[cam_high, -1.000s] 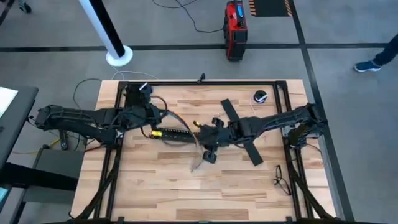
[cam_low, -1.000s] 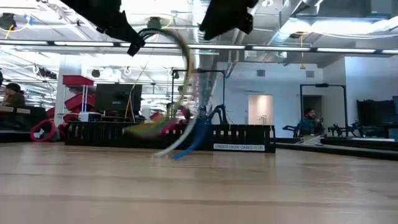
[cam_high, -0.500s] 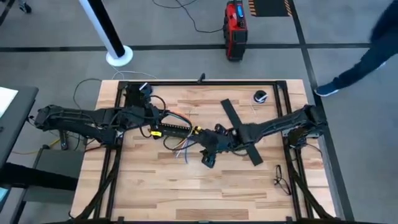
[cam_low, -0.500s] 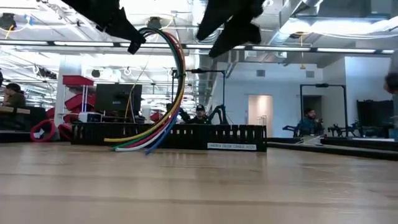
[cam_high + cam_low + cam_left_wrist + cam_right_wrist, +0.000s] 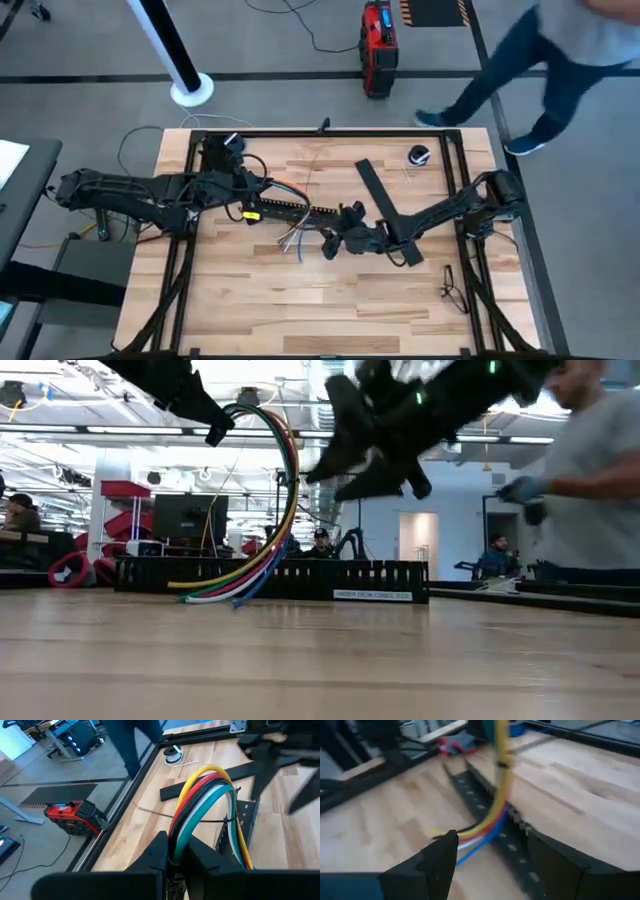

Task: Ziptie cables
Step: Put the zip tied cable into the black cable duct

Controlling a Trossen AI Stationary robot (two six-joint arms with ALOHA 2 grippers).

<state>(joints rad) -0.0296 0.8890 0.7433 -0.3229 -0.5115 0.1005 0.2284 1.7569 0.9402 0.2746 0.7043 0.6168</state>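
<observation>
The cables [image 5: 210,795] rise in an arch of yellow, red, black, teal and white wires. One end is pinched in the left tool [image 5: 176,856], whose two fingers are closed tight on the bundle. The arch then bends down over the long black slotted channel [image 5: 300,212] near the middle of the worktop [image 5: 300,300], and the free ends fan out on the wood just beside it. In the left wrist view a thin dark tie [image 5: 220,820] already seems to cross the bundle partway down the far side of the arch; whether it is pulled tight cannot be told.

The right tool [image 5: 492,852] is spread wide and holds nothing. It hovers well above the worktop beside the arch, with the wires beyond its fingertips and not touching them. A flat black strip [image 5: 385,210] lies under the right arm, a small round thing [image 5: 418,155] sits near the far corner, and a person [image 5: 560,70] walks past beyond the worktop.

The risks, as I judge them:
- The loose ends are splayed, so a closing grip could catch only some wires and leave the rest outside.
- The arch looks springy; a pull from the right could drag it out of the left grip.
- The open fingers sit close to the arch and could snag or shove it.
</observation>
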